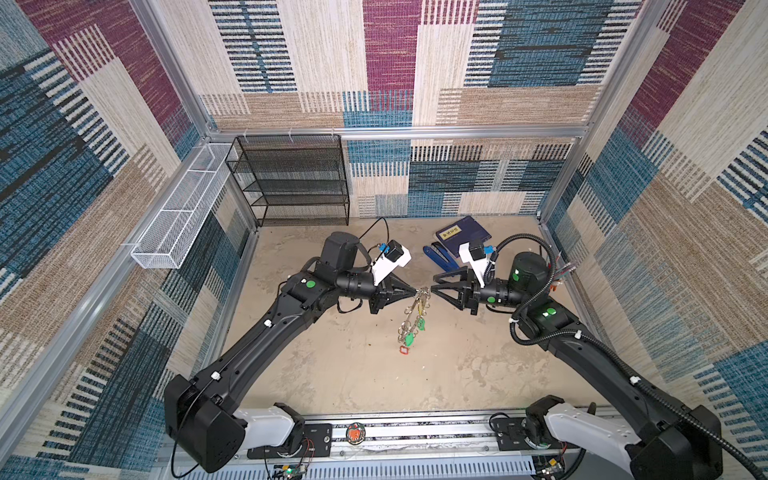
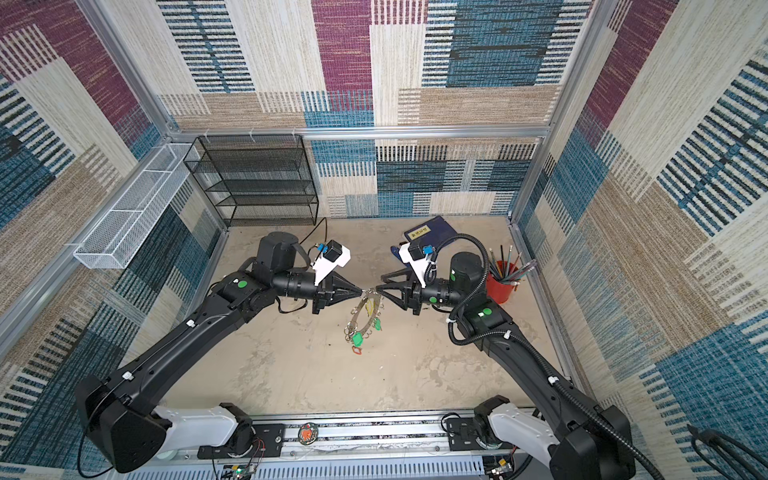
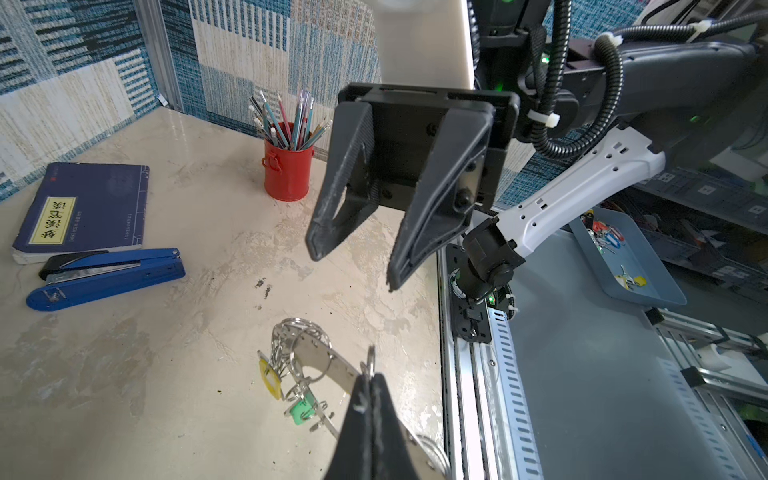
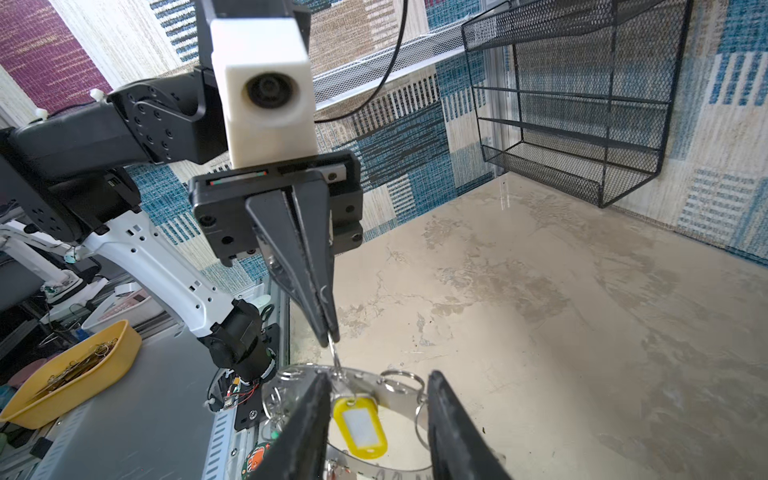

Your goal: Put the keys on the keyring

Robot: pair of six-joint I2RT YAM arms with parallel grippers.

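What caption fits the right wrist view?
Left gripper pinches the keyring by a rim ring; right gripper open, short of the yellow tag.

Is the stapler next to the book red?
No, the stapler is blue, and it lies right beside the dark blue book.

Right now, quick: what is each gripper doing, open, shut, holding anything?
Left gripper: shut, pinching a small ring on the keyring rim.
Right gripper: open, holding nothing, with the yellow tag beyond its fingertips.
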